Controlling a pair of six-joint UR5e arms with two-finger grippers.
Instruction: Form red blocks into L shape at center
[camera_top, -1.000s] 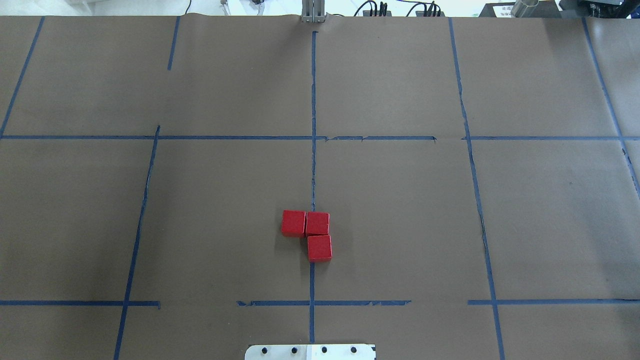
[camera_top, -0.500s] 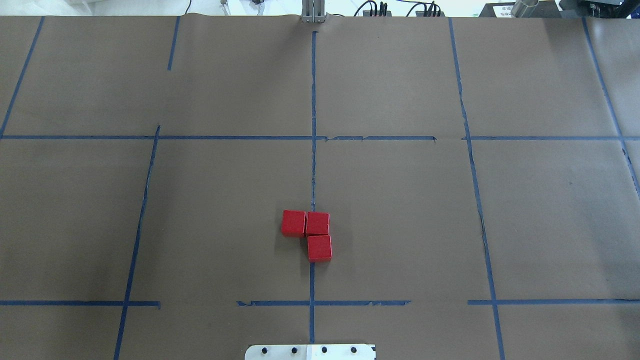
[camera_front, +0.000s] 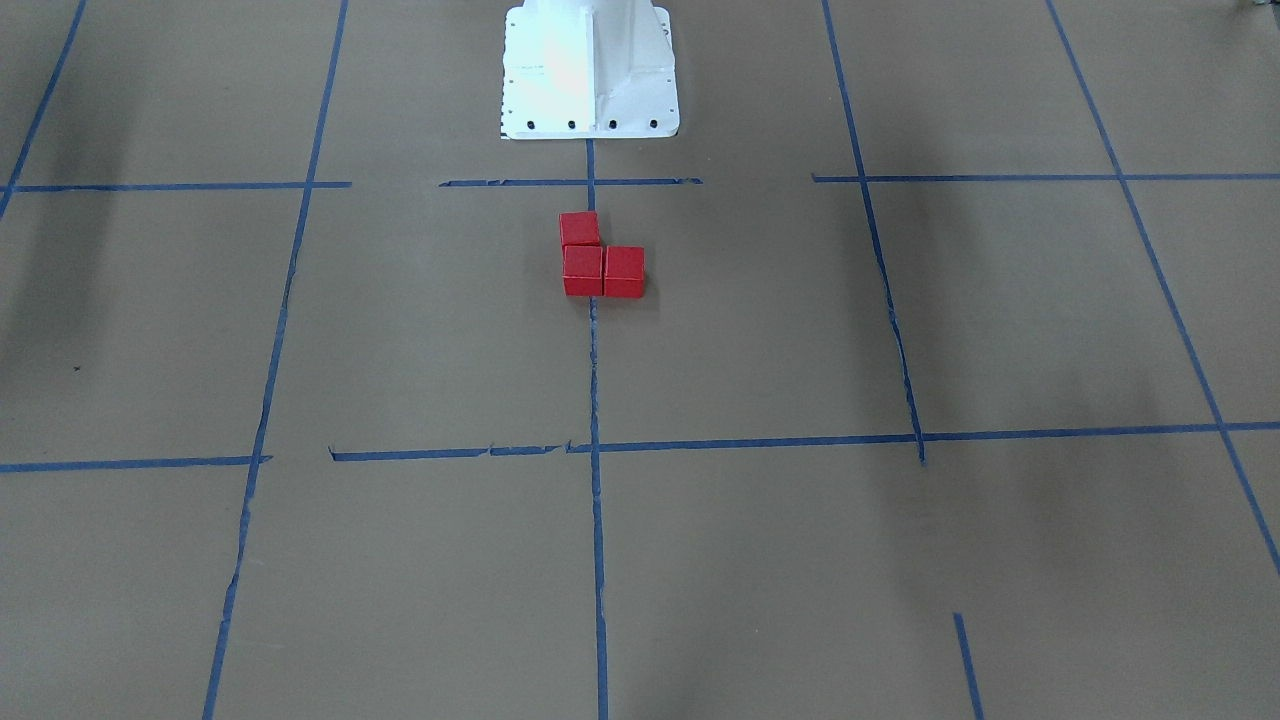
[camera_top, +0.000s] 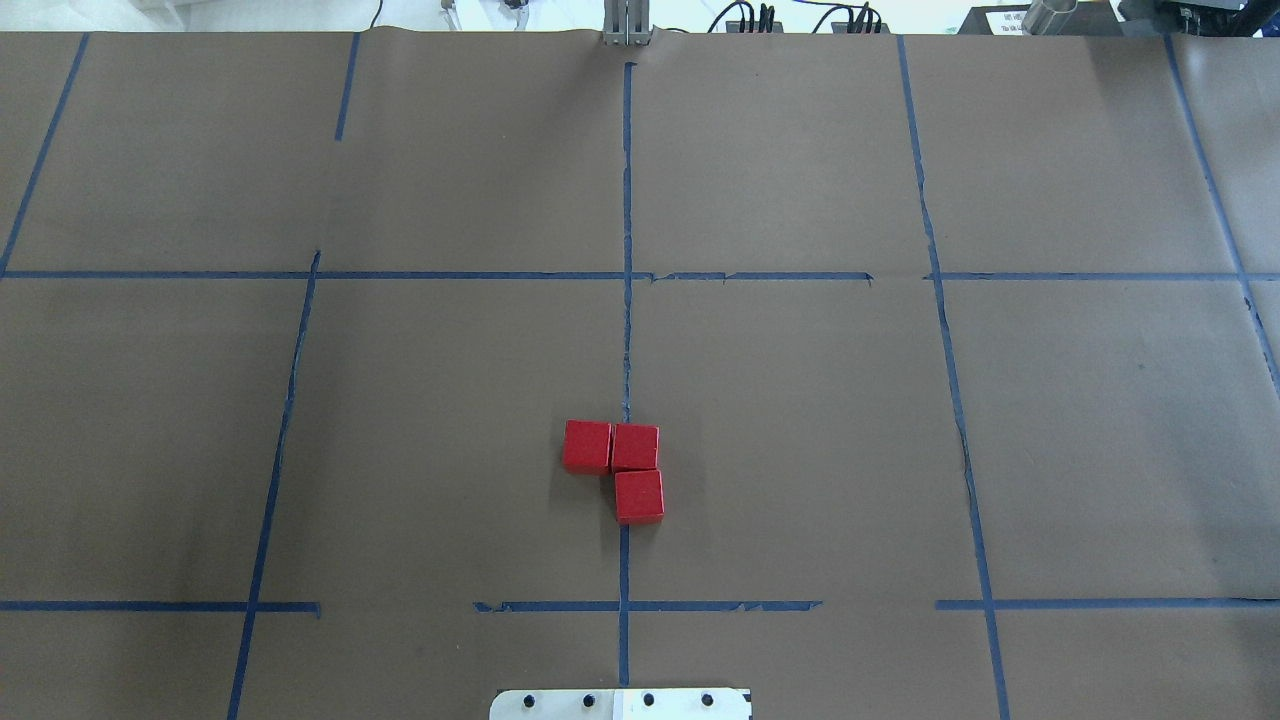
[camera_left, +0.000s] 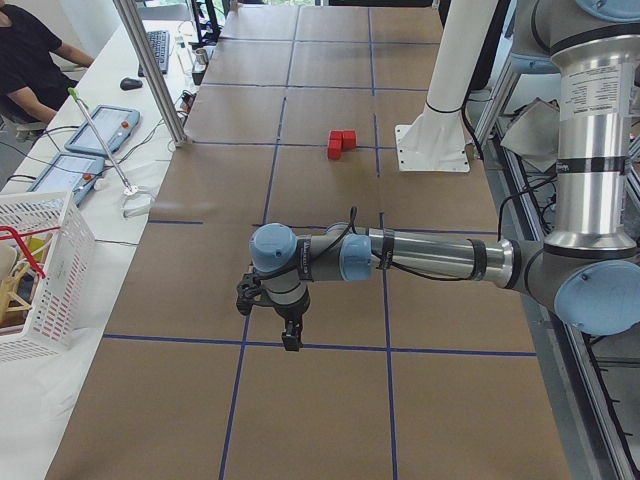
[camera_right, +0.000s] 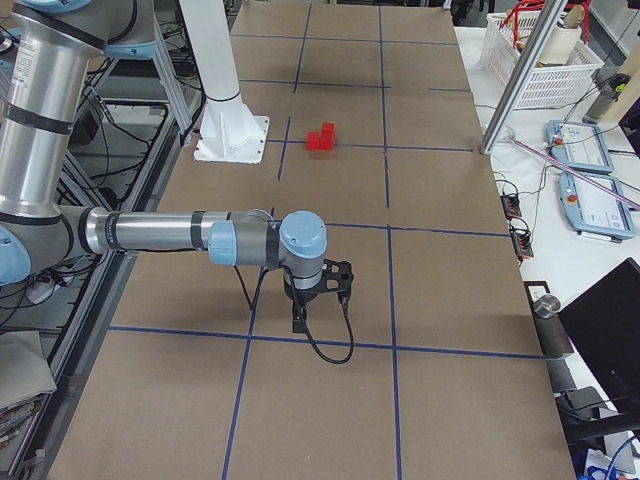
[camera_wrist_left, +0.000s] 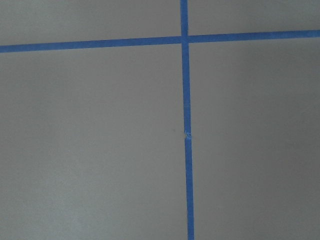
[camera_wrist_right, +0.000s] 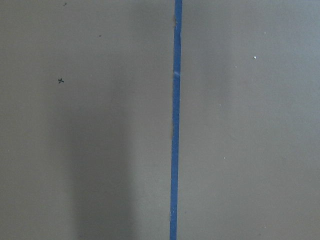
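You have the three red blocks (camera_top: 635, 448) touching in an L on the middle blue tape line (camera_top: 627, 340), with the left gripper (camera_left: 290, 338) and right gripper (camera_right: 299, 318) well apart from them, open or closed I cannot tell, so any return reach risks knocking one askew.

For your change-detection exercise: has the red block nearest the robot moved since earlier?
No. The block still covers the middle tape line at the same spot.
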